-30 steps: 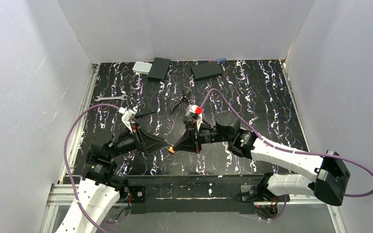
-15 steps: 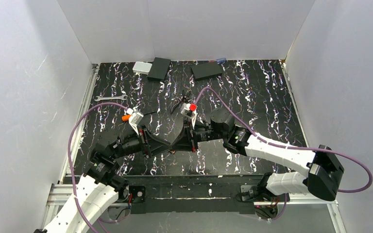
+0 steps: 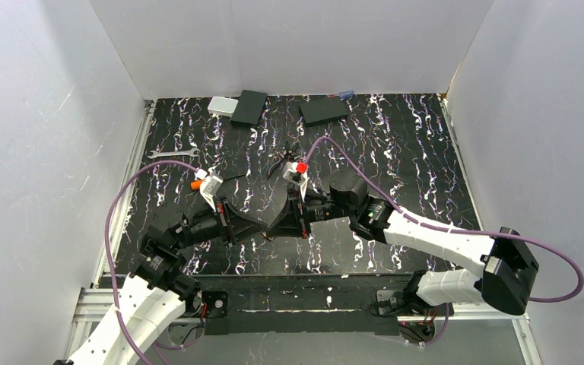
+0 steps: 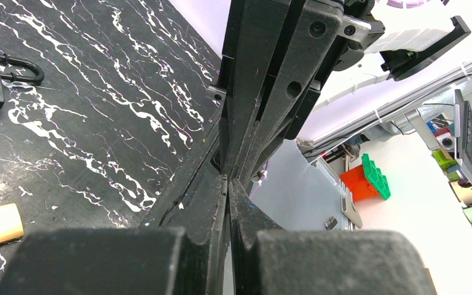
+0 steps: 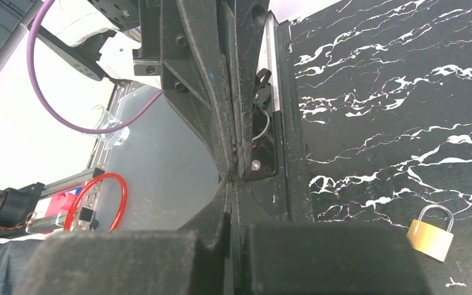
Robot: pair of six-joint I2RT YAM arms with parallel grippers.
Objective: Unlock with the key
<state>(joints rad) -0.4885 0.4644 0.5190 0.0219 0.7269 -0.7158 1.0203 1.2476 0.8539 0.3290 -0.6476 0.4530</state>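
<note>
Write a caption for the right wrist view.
Right pincer and left pincer, both shut, meet tip to tip near a brass padlock.

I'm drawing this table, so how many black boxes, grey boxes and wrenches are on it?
Black boxes: 2
Grey box: 1
Wrench: 1
Total: 4
</note>
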